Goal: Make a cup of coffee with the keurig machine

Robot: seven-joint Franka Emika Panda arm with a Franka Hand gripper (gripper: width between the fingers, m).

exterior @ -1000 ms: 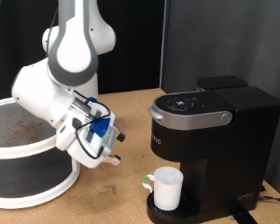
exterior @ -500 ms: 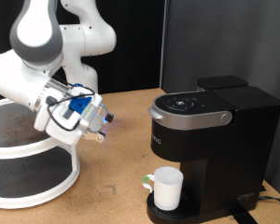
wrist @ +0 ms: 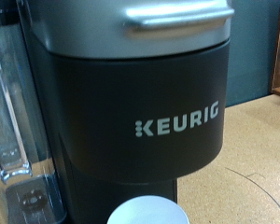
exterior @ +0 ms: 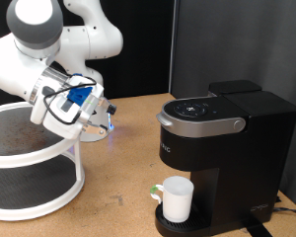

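**Exterior view and wrist view: mug under the brewer, arm off to the side**

In the exterior view we see the boxy matte black coffee maker with a grey-silver lid handle [exterior: 224,148] at the exterior view's right, lid down. The small plain white cylindrical mug [exterior: 176,198] stands on its drip tray under the spout. The white robot arm's two-finger gripper [exterior: 108,117] hangs in the air at the exterior view's left, well apart from the machine, just above the edge of a round white two-tier stand with a dark speckled top [exterior: 30,158]. We see nothing between its fingers. We cannot tell how far the jaws are parted; they are small and blurred here.

The wrist view shows what the other view does not: the front of the coffee maker [wrist: 140,121] close up, with the word "KEURIG" in pale letters across the black face. The clear water tank [wrist: 11,103] sits at its side, and the white rim of the mug [wrist: 147,212] shows below. The fingers do not appear in this view.
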